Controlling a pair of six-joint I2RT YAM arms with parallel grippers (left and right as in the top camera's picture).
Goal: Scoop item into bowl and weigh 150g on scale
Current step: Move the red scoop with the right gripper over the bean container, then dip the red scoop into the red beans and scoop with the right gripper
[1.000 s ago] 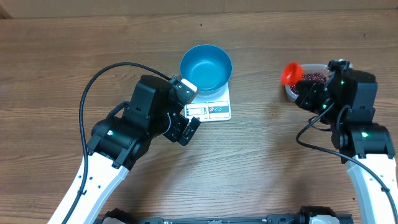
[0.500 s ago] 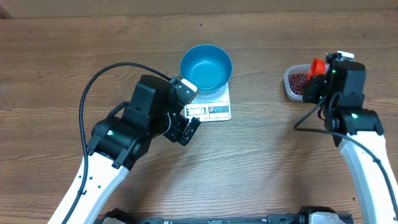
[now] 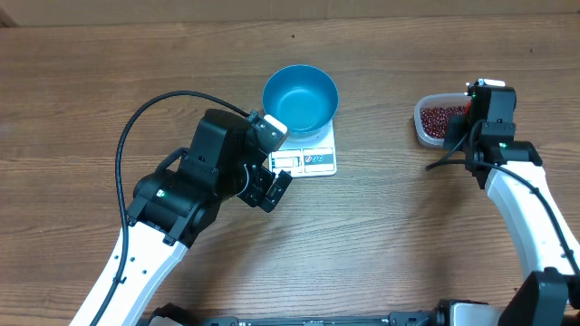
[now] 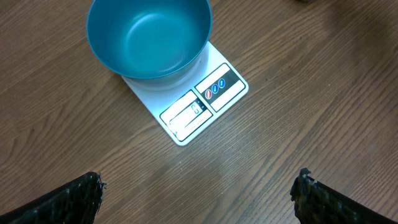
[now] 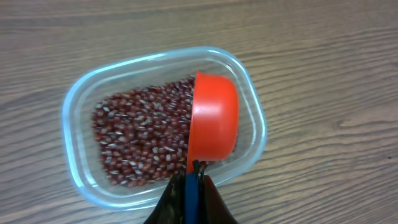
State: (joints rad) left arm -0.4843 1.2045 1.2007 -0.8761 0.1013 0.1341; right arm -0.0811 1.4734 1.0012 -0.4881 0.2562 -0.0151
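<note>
The blue bowl (image 3: pixel 301 98) (image 4: pixel 149 34) stands empty on the white scale (image 3: pixel 313 160) (image 4: pixel 208 99). My left gripper (image 3: pixel 273 186) (image 4: pixel 198 186) hovers open just in front of the scale's display, nothing between its fingers. The item, small maroon beans (image 3: pixel 437 117) (image 5: pixel 140 140), lies in a clear plastic tub (image 3: pixel 423 131) (image 5: pixel 74 118) at the right. My right gripper (image 3: pixel 473 111) (image 5: pixel 194 173) is shut on the blue handle (image 5: pixel 191 199) of an orange scoop (image 5: pixel 214 118), whose cup is turned on its side over the tub's right half, touching the beans.
The left arm's black cable (image 3: pixel 136 118) loops over the table to the left of the bowl. The brown wooden table (image 3: pixel 390 235) spreads between the scale and the tub.
The right arm has swung back and straightened, carrying the orange scoop from the tub's left edge across to its right side. The left arm has not moved.
</note>
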